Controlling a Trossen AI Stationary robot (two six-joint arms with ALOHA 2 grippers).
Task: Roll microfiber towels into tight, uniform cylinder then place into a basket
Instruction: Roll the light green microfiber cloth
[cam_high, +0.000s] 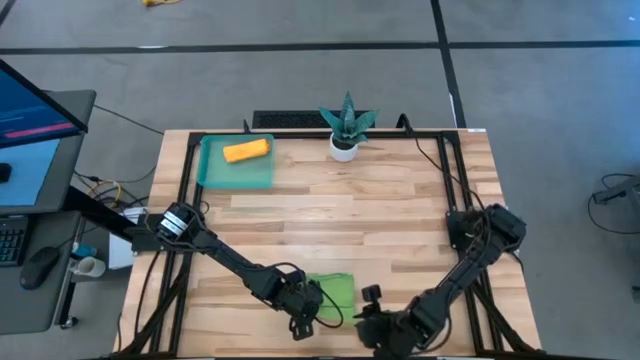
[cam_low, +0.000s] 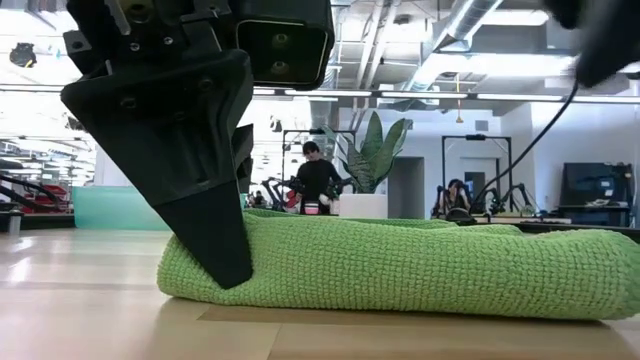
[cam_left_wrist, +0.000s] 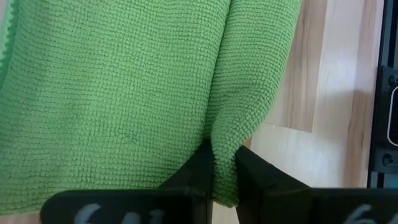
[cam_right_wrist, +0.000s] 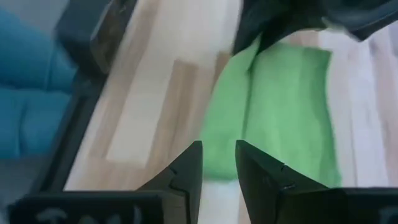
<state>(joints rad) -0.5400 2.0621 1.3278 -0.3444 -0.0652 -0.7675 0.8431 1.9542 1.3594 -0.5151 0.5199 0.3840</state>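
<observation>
From above I see a light wooden table (cam_high: 400, 215) with a dark frame on a grey floor, and a monitor (cam_high: 35, 140) at 9 o'clock beside it. The teal basket (cam_high: 215, 172) lies toward 11 o'clock on the table, and the orange towel (cam_high: 246, 150), already rolled, rests inside it. A small white pot with a spiky plant (cam_high: 346, 128) stands at 12 o'clock, just beside the basket but apart from it. The green towel (cam_high: 338, 291) lies at 6 o'clock near the front edge; the left gripper (cam_high: 306, 313) is at its 8 o'clock corner, and the right gripper (cam_high: 371, 306) is just at its 4 o'clock side. In the low view the green towel (cam_low: 420, 262) is a long low fold on the wood, with one dark finger (cam_low: 195, 150) pressed against its end, and people stand far behind in the room. In the left wrist view the fingers (cam_left_wrist: 193, 180) are clamped on a fold of the green towel (cam_left_wrist: 112, 99). In the right wrist view the right gripper (cam_right_wrist: 219, 163) has its fingers a little apart, holding nothing, with the green towel (cam_right_wrist: 280, 118) beyond them.
</observation>
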